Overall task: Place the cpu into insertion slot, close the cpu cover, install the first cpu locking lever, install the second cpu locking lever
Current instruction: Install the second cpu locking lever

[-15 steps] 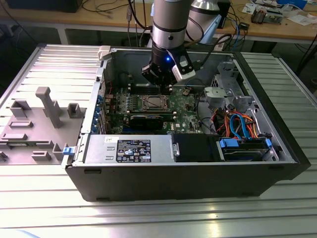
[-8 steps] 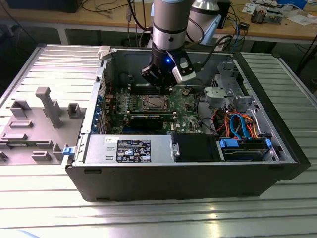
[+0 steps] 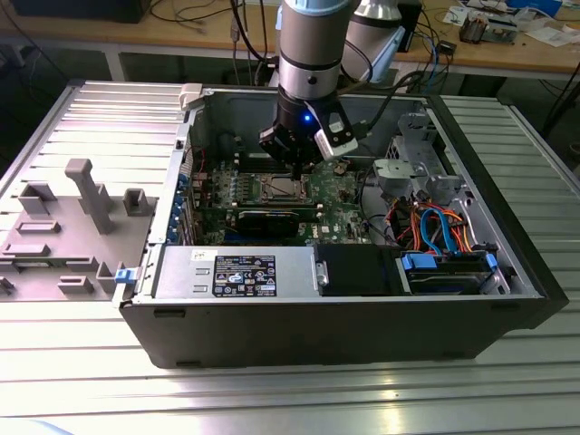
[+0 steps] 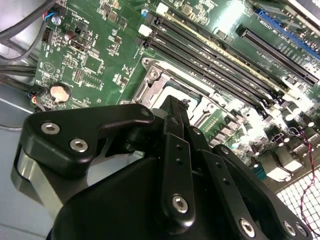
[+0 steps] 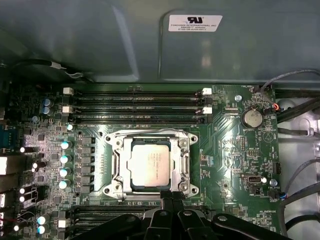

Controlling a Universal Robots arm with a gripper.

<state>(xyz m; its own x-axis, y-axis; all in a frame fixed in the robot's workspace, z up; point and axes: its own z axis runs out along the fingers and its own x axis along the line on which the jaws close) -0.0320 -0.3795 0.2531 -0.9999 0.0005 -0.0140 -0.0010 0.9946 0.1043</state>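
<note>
Cpu [image 5: 148, 166] sits in the insertion slot [image 5: 116, 165]; light, rigid, fragile, best handled by its edges. End effector [image 5: 171, 198] hovers at the socket edge, fingers narrowed, apparently empty.

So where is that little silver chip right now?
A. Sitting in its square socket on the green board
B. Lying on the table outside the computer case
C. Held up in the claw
A: in the first wrist view the chip lies flat in the socket, framed by metal.
</note>
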